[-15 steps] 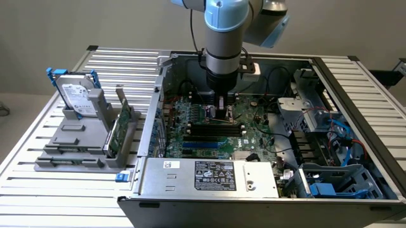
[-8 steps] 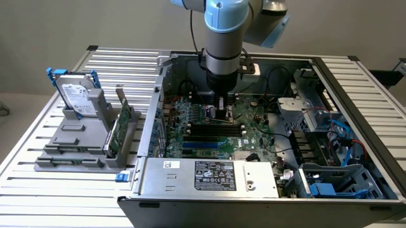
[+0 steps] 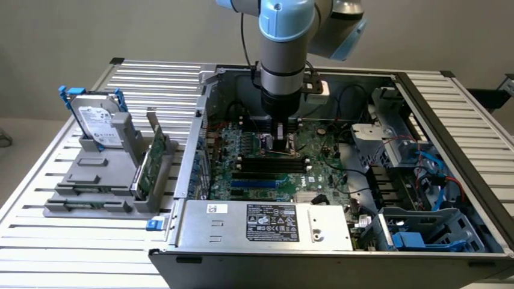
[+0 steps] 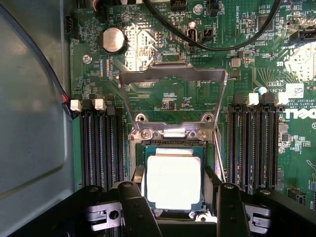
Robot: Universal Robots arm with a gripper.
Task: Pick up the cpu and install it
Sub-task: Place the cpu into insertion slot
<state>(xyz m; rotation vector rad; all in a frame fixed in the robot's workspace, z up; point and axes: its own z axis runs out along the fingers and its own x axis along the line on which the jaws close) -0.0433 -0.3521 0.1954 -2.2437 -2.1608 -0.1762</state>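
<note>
The cpu [image 4: 174, 180], a flat square chip with a silvery top, lies level in the open socket [image 4: 170, 133] of the green motherboard [image 4: 163, 101]. My gripper [image 4: 175, 172] reaches straight down over it, and its black fingers [image 4: 134, 205] press against the chip's two opposite sides. The socket's metal load plate [image 4: 173, 74] is swung up and back, away from the chip. In the exterior view the gripper [image 3: 280, 141] stands low inside the open computer case [image 3: 449, 120], over the middle of the board, and hides the chip beneath it.
Black memory slots [image 4: 101, 143] flank the socket on both sides. A black cable [image 4: 207, 44] arcs over the board. Outside the case, on the exterior view's left, a grey rack [image 3: 96, 180] holds a hard drive [image 3: 100, 123] and a green card [image 3: 153, 162]. A power supply [image 3: 265, 223] fills the case's front.
</note>
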